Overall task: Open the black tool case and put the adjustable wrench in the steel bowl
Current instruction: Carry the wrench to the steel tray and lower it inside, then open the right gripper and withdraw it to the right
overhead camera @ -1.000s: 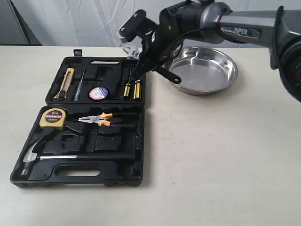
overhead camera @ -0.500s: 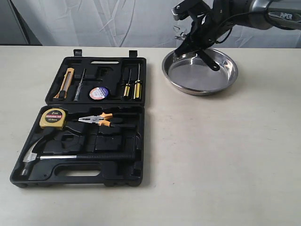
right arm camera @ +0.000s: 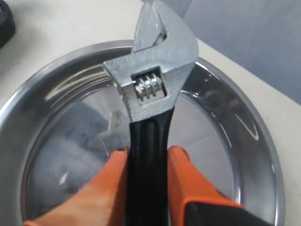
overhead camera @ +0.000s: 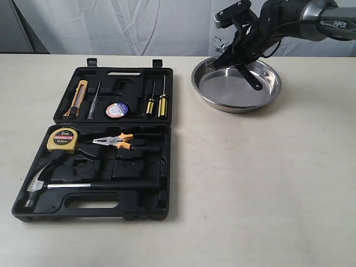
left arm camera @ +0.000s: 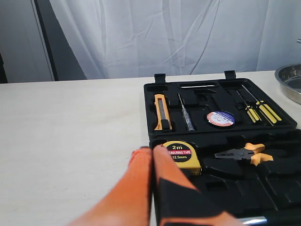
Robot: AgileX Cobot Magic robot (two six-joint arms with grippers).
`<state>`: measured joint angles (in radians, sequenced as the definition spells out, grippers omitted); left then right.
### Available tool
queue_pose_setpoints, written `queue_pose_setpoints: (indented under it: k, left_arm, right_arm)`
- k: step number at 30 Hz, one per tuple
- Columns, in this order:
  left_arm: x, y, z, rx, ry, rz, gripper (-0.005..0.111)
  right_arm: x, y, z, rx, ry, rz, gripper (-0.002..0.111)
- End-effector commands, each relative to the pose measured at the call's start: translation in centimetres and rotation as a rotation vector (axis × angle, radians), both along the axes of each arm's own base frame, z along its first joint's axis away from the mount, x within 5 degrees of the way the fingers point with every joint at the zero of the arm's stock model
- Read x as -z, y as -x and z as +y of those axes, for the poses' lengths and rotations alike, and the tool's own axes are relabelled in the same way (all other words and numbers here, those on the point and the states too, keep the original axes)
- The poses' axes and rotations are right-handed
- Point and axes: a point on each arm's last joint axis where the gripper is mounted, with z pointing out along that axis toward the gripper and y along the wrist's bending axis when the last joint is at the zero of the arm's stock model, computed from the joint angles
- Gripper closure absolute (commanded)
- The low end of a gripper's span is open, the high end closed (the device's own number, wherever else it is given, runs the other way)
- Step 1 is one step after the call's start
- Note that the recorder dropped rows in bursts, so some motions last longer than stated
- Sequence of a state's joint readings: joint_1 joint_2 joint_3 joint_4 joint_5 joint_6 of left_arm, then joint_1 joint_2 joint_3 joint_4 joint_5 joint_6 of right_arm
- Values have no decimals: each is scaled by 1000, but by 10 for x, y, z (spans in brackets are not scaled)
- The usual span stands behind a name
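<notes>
One big pale surface [overhead camera: 267,183] carries everything. The biggest item on it is the black tool case [overhead camera: 146,207], lying fully open on the left side, lid flat behind the tray. The right arm [overhead camera: 311,14] reaches in from the top right corner.

Next down in size is the steel bowl [overhead camera: 236,108], sitting just right of the case's lid half but not touching it. The claw hammer [overhead camera: 89,185] lies along the front of the tray.

The adjustable wrench [right arm camera: 150,94] isn't in the case. It's up in the air over the bowl, and the right end effector [right arm camera: 148,157] is clamped on its black handle with an orange finger [right arm camera: 117,165] on each side. The silver head points up and away, and the handle end angles down into the bowl (I honestly can't tell if the tip touches the steel).

The left end effector [left arm camera: 151,154] has its fingers pressed together with nothing between them, and it hovers well above the table, back from the case.

Smaller stuff: the yellow tape measure [overhead camera: 62,139] and orange-handled pliers [overhead camera: 117,142] are in the tray. The utility knife [overhead camera: 78,97], two screwdrivers [overhead camera: 157,100] and a roll of tape [overhead camera: 117,110] are in the lid.
</notes>
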<state>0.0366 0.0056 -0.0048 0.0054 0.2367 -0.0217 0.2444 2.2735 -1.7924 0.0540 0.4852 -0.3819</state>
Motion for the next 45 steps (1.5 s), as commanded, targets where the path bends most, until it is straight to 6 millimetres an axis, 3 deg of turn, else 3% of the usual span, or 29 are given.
queue_pose_setpoints:
  k: [1,3,13,15,18,19,26,31,37,41,45]
  left_arm:
    - [1,0,0,-2,-1,0,107]
    - [1,0,0,-2,-1,0,107]
    - [1,0,0,-2,-1,0,107]
    - [1,0,0,-2,-1,0,107]
    - [1,0,0,-2,-1,0,107]
    - [1,0,0,-2,-1,0,107]
    - [1,0,0,-2,-1,0,107]
    - [1,0,0,-2,-1,0,107]
    - [1,0,0,-2,-1,0,107]
    - [1,0,0,-2,-1,0,107]
    - [1,0,0,-2,-1,0,107]
  right_arm:
    - [-12,-5,-1,13,-26,-72,71]
    - [-12,-5,-1,19,-26,-72,63]
    - [-13,-3,-2,26,-29,-49,63]
    - [-19,0,-2,27,-28,-34,71]
    - [-35,5,-3,83,-78,-22,103]
    - [-42,6,-3,100,-97,-29,108]
    - [-102,30,-6,140,-207,-92,108]
    - [-118,84,-19,160,-245,-127,108]
    - [-125,183,-45,238,-375,-244,108]
    - [-120,245,-60,279,-440,-257,108]
    - [-123,283,-69,275,-469,-291,108]
